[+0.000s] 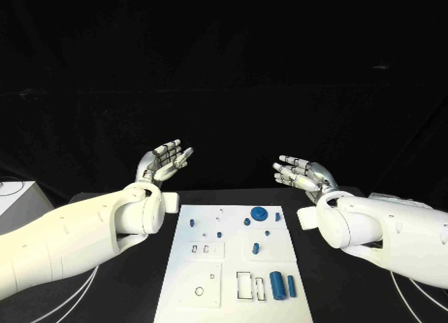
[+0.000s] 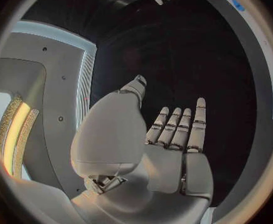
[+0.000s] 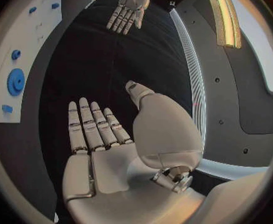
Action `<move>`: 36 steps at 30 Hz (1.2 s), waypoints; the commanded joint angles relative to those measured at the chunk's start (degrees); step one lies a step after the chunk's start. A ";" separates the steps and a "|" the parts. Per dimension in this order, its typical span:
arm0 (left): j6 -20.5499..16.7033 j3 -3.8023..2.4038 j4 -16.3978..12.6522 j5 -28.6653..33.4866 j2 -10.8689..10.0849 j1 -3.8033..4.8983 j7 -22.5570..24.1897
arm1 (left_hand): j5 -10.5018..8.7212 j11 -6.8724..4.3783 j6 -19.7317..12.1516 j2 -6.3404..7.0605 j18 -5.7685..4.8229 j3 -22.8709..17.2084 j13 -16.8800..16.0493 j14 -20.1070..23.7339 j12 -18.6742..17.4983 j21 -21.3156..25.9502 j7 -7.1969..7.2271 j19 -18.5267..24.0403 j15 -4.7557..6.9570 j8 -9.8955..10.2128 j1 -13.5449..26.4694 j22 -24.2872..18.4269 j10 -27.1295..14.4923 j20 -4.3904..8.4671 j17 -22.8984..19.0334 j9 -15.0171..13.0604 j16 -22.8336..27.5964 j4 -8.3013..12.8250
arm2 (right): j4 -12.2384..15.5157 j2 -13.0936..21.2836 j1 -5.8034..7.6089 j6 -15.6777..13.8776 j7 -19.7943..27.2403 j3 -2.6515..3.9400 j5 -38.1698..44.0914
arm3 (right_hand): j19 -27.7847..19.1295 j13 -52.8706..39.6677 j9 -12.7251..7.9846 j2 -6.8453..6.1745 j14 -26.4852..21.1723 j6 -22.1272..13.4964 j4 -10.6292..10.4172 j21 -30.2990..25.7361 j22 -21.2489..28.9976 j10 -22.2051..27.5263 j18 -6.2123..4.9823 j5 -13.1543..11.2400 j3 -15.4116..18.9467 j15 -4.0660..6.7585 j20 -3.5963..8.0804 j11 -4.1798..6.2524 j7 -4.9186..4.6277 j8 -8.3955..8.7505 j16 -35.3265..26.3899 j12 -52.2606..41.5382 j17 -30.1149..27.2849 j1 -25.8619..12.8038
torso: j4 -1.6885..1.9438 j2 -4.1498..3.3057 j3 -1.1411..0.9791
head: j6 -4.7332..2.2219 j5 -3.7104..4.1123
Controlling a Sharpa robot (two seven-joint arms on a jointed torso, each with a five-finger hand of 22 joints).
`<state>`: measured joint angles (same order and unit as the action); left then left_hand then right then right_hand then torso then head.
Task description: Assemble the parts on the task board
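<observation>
Task board [image 1: 234,269] lies mid-table, my left hand [image 1: 166,161] and right hand [image 1: 303,173] raised beyond its far edge, fingers spread, holding nothing. Blue gear [image 1: 259,214] near its far edge; I'd descend slowly, pinching squarely.

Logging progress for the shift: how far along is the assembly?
Nothing looks started. The left hand and right hand are raised beyond the task board, holding nothing. Blue parts such as the gear and cylinder lie loose, so all assembly remains.
</observation>
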<state>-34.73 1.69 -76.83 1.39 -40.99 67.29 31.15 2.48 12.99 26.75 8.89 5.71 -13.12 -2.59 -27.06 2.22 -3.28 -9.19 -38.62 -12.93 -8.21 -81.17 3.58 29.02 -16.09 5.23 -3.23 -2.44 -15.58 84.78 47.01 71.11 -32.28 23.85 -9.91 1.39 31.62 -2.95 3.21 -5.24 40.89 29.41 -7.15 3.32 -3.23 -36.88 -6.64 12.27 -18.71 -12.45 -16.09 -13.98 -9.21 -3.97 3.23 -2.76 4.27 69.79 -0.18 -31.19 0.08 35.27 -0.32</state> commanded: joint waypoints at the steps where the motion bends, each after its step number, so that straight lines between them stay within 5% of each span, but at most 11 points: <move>1: 4.56 0.01 0.17 0.73 0.19 0.21 2.33 | 0.38 0.43 1.38 0.32 1.24 -0.39 -0.16 -1.44 0.49 -0.42 -6.12 -1.43 -0.39 -0.50 -3.06 0.20 1.40 -0.46 0.24 -0.19 -0.33 -0.88 | -0.53 0.20 0.94 8.78 -2.98 -0.71 2.59 | 4.00 -0.42 0.80 -0.16 7.13 6.44 5.86 0.98 -0.39 -6.58 -1.69 -1.52 -3.20 0.21 -0.50 -0.03 -7.47 -1.24 1.05 -0.65 0.52 7.66 | -0.01 0.00 0.01 | 0.00 0.00; 5: 4.56 0.01 0.17 0.73 0.19 0.21 2.33 | 0.36 0.81 2.25 -0.08 1.30 -0.36 -0.26 -3.60 0.64 -0.71 -6.46 -2.20 -0.21 -0.74 -3.32 0.36 2.56 -0.50 0.56 -0.40 -0.78 -0.90 | -0.80 0.32 1.51 9.79 -3.36 -1.22 2.80 | 7.86 -0.75 1.68 -0.10 11.35 13.46 8.81 1.98 -0.73 -13.70 -2.67 -1.58 -5.81 1.25 -0.47 0.85 -6.71 -2.63 2.00 -1.19 0.95 8.90 | -0.01 0.00 0.01 | 0.00 0.00; 6: 6.28 0.01 -0.31 0.41 -0.71 0.21 1.94 | 0.37 0.88 2.57 -0.18 1.37 -0.38 -0.31 -4.43 0.71 -0.82 -6.57 -2.51 -0.16 -0.84 -3.38 0.41 3.07 -0.49 0.69 -0.47 -0.96 -0.87 | -2.58 0.76 2.50 7.01 -5.17 -1.13 15.98 | 9.37 -0.73 1.85 -0.21 12.15 15.08 9.61 2.33 -0.84 -14.67 -2.97 -0.74 -6.79 1.52 -0.47 1.11 -6.53 -2.89 2.14 -1.16 1.00 9.13 | 0.25 -0.93 0.16 | 1.91 0.00; 8: 6.47 0.02 -1.27 0.25 -1.43 0.22 1.90 | 0.39 1.08 7.39 -1.07 2.30 -0.76 -0.82 -15.55 1.73 -2.09 -6.93 -5.11 0.46 -2.54 -3.33 0.92 10.07 -0.38 2.65 -1.37 -3.65 -0.64 | -3.06 0.72 2.82 6.98 -5.78 -1.07 22.35 | 13.58 -0.66 2.33 -0.78 14.29 19.86 11.35 3.88 -1.36 -17.35 -3.69 1.24 -10.14 2.31 -0.34 1.88 -6.05 -3.70 2.61 -1.16 1.15 9.24 | 0.27 -1.36 0.25 | 2.08 0.03; 10: 6.95 0.01 -2.49 -0.48 -2.28 0.24 1.78 | 0.36 0.69 10.66 -1.41 2.98 -1.02 -1.06 -18.93 2.23 -2.92 -6.88 -6.77 1.05 -3.64 -3.16 1.20 15.08 -0.32 3.16 -1.95 -4.73 -0.43 | -3.38 0.75 3.15 7.14 -6.44 -0.99 28.97 | 15.85 -0.62 2.53 -1.45 16.19 21.78 11.91 5.10 -1.65 -19.49 -3.83 0.77 -12.29 3.02 0.15 2.46 -5.45 -4.08 3.01 -1.04 1.26 8.32 | 0.37 -1.81 0.34 | 2.25 0.15; 11: 7.36 0.01 -3.45 -1.31 -2.93 0.25 1.66 | 0.29 -0.57 17.96 -1.89 4.26 -1.48 -1.60 -22.55 4.14 -4.78 -6.23 -10.03 2.29 -6.28 -2.97 1.94 22.28 -0.08 3.82 -3.22 -6.47 -0.09 | -3.46 0.81 3.41 7.24 -7.02 -0.93 33.48 | 17.39 -0.62 2.76 -1.98 18.12 23.35 12.15 6.01 -1.89 -21.46 -3.90 0.33 -13.45 3.66 0.78 3.03 -4.96 -4.55 3.68 -1.08 1.48 7.69 | 0.51 -2.16 0.43 | 2.36 0.30; 15: 8.39 -0.01 -6.11 -3.47 -4.77 0.30 0.92 | 0.38 -1.82 20.64 -1.98 4.84 -2.24 -1.29 -28.95 4.60 -8.35 -5.01 -15.65 4.24 -6.89 -2.60 3.44 26.12 1.35 5.42 -3.65 -9.38 0.70 | -3.40 0.94 4.17 7.86 -8.97 -0.80 43.94 | 20.31 -0.62 3.19 -2.74 22.06 25.63 12.37 8.02 -2.59 -24.64 -3.88 -0.44 -14.24 5.07 2.21 4.11 -4.05 -5.26 5.31 -1.02 2.37 7.05 | 0.92 -3.12 0.43 | 2.31 0.57; 20: 9.97 -0.07 -9.68 -5.01 -6.95 0.36 0.07 | 0.40 -3.87 24.31 -1.38 4.79 -3.99 -1.52 -37.58 5.18 -14.53 -3.53 -22.47 7.19 -7.59 -2.22 6.56 32.40 4.58 9.53 -4.13 -13.70 1.53 | -2.57 1.22 5.22 7.84 -12.81 -0.68 56.85 | 26.77 -0.76 3.98 -2.15 31.38 29.28 14.11 15.74 -6.77 -30.50 -3.69 0.28 -11.35 8.95 6.27 6.46 -2.19 -6.47 9.87 -1.31 5.83 9.16 | 1.69 -4.28 0.52 | 1.91 1.06; 25: 11.07 -0.16 -13.27 -4.51 -9.06 0.39 -0.29 | 0.37 -4.42 25.22 -0.66 4.55 -5.51 -1.35 -39.70 3.99 -18.25 -3.17 -23.68 8.04 -7.07 -1.62 8.89 33.94 5.86 12.65 -4.16 -15.37 1.64 | -1.44 1.38 6.00 7.58 -16.71 -0.53 66.39 | 28.79 -0.81 4.48 -1.04 40.84 32.43 14.80 29.38 -16.02 -35.36 -3.38 0.49 -7.80 11.93 10.12 8.73 -0.41 -6.52 15.32 -0.85 11.48 9.56 | 2.45 -5.58 0.56 | 1.80 1.77; 31: 12.36 -0.24 -16.73 -3.39 -11.40 0.42 -0.87 | 0.41 -5.12 26.18 0.59 4.46 -7.13 -1.49 -42.56 2.51 -27.01 -2.65 -24.62 9.15 -6.16 -0.26 14.73 35.95 7.31 19.39 -4.30 -21.74 2.13 | -0.43 1.08 6.55 10.40 -23.16 -0.43 76.41 | 30.44 -1.21 5.25 -3.57 44.37 33.06 12.83 37.67 -21.88 -37.29 -3.85 -2.50 -8.53 13.30 11.07 9.90 0.52 -4.98 27.67 -0.71 22.44 6.62 | 3.13 -6.87 0.66 | 1.78 2.58; 36: 13.35 -0.26 -18.13 -3.10 -12.47 0.42 -1.41 | 0.14 -5.68 26.08 1.17 4.41 -8.67 -1.61 -39.91 1.90 -37.18 -2.17 -20.99 9.52 -4.97 0.73 22.28 37.08 7.66 26.87 -4.48 -31.14 2.94 | -0.27 0.40 6.65 12.15 -26.88 -0.42 81.60 | 33.03 -1.69 6.21 -6.11 43.91 32.60 10.91 39.65 -23.33 -37.57 -3.84 -2.63 -10.43 13.35 11.23 9.92 0.59 -4.01 40.11 -0.84 32.74 5.87 | 3.57 -7.79 0.73 | 1.80 3.05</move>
<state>-24.05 1.49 -94.54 -2.02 -53.36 67.56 30.25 2.68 7.25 52.65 10.15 9.70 -21.38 -4.16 -67.11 4.27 -39.82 -11.76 -59.84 -3.33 -13.42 -80.91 25.40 65.68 -8.48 31.67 -7.66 -32.99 -12.56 84.37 47.56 77.73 -23.21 1.94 -10.35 74.66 61.37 -4.20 8.38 -8.69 82.16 61.04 5.75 37.26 -22.66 -72.56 -9.32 10.64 -28.10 -0.10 -5.78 -4.69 -9.19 -9.06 29.31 -3.71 25.09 76.86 2.96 -38.16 0.76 37.00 2.47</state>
